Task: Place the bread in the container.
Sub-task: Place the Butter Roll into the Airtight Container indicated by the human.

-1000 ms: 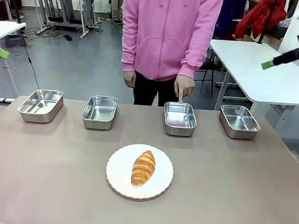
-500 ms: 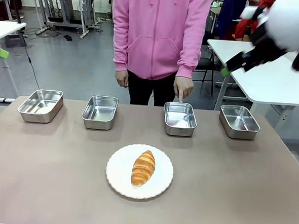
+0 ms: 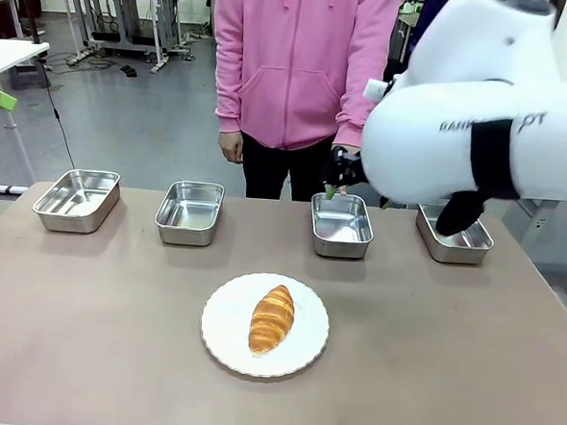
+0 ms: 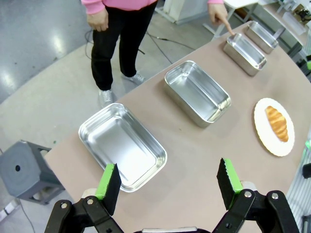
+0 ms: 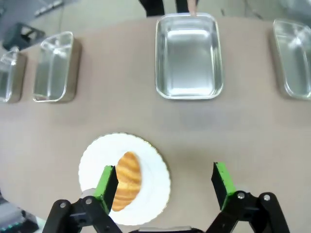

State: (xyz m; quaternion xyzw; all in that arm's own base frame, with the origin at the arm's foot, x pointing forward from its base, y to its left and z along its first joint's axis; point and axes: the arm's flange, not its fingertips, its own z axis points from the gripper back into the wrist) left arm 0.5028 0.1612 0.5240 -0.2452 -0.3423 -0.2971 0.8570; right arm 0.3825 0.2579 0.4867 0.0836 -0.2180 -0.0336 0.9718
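Note:
The bread (image 3: 272, 318) lies on a round white plate (image 3: 220, 336) at the table's middle front; the right wrist view has the bread (image 5: 129, 174) just past one finger. A person's finger (image 5: 192, 6) points at the far rim of the container (image 3: 341, 228) (image 5: 188, 56), third from the left in a row of steel pans. My right gripper (image 5: 164, 180) hangs open high above the table, near the plate's side. From the front it (image 3: 335, 182) is above that container's far edge. My left gripper (image 4: 168, 182) is open over the table's left end, holding nothing.
Other pans alike stand at the far left (image 3: 77, 200), left of middle (image 3: 189, 213) and far right (image 3: 454, 233). The white right arm (image 3: 482, 119) covers the upper right of the front view. A person in a pink hoodie (image 3: 302, 60) stands at the far edge.
My right arm has swung in from the far right to the middle, now above the third pan and in front of the person's hand. Bread, pans and left gripper have not moved.

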